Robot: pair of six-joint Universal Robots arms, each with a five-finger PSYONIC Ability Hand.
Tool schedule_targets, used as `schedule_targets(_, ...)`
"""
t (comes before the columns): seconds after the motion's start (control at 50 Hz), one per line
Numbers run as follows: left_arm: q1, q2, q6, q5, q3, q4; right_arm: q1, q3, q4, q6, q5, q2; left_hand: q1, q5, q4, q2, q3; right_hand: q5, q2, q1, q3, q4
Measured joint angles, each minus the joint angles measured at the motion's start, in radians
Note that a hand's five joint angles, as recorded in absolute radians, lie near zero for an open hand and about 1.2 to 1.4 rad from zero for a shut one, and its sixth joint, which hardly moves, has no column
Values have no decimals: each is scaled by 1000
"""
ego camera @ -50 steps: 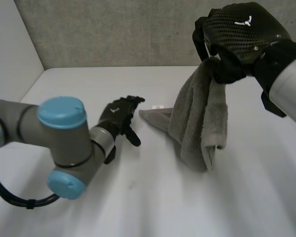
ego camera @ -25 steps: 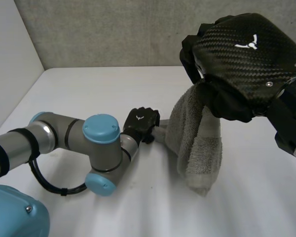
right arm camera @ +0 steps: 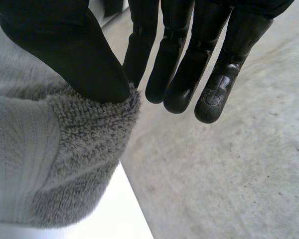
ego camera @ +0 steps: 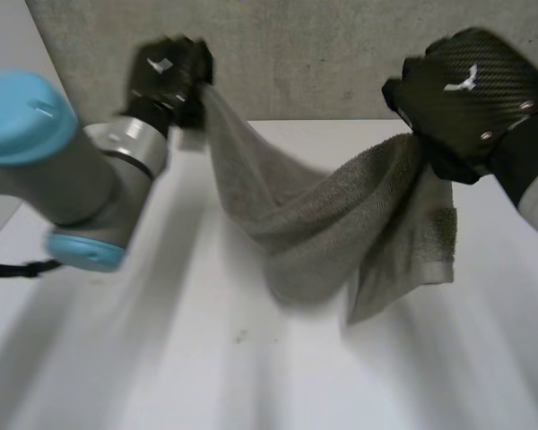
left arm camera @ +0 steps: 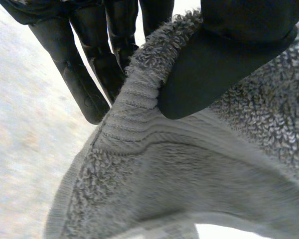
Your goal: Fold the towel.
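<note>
Left hand (ego camera: 166,76), high by the back wall (ego camera: 296,54): thumb pinches a towel (ego camera: 323,224) corner against its fingers. Towel slung between both hands, its middle sagging over the white table (ego camera: 161,358), possibly touching. Right hand (ego camera: 466,94): thumb clamps the opposite edge.

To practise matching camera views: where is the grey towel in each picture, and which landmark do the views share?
Head view: the towel sags between the left hand and the right hand, over the white table.
Left wrist view: its banded edge is pinched under the left hand's thumb.
Right wrist view: its edge is pinched under the right hand's thumb.
Shared landmark: the white table, seen past the towel.
</note>
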Motion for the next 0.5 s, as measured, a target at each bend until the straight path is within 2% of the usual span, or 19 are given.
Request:
schedule_targets(0.1,34,162,1,7,-97,-97,-11,27,14,-187,-47,83,0,5,0,0,0,0,0,0,0,0)
schedule_targets(0.14,37,207,2,8,-138,-133,-10,37,21,-204,-55,90,0,5,0,0,0,0,0,0,0,0)
schedule_targets(0.24,40,292,25,9,-243,-178,42,195,169,-316,-180,125,0,6,0,1,1,-7,-14,-4,-13,-14)
schedule_targets(0.28,41,323,48,9,-286,-183,64,246,236,-352,-227,140,0,6,0,1,1,-61,-91,-32,-104,-96)
schedule_targets(0.32,42,358,85,10,-334,-183,82,274,300,-385,-267,163,0,6,0,1,1,-492,-543,-421,-557,-548)
schedule_targets(0.36,42,379,111,10,-361,-181,87,268,328,-389,-284,179,2,6,0,1,1,-694,-713,-564,-733,-740)
schedule_targets(0.38,42,404,144,11,-391,-179,87,244,342,-369,-293,194,2,6,0,1,1,-775,-779,-616,-808,-817)
schedule_targets(0.44,42,430,177,13,-419,-177,76,191,336,-292,-295,215,3,6,0,1,1,-796,-781,-627,-821,-836)
schedule_targets(0.48,42,460,213,18,-452,-176,52,113,305,-146,-288,245,3,6,0,1,1,-800,-781,-627,-821,-837)
schedule_targets(0.5,41,480,233,24,-472,-177,27,43,272,4,-280,278,3,6,0,1,1,-800,-781,-627,-821,-837)
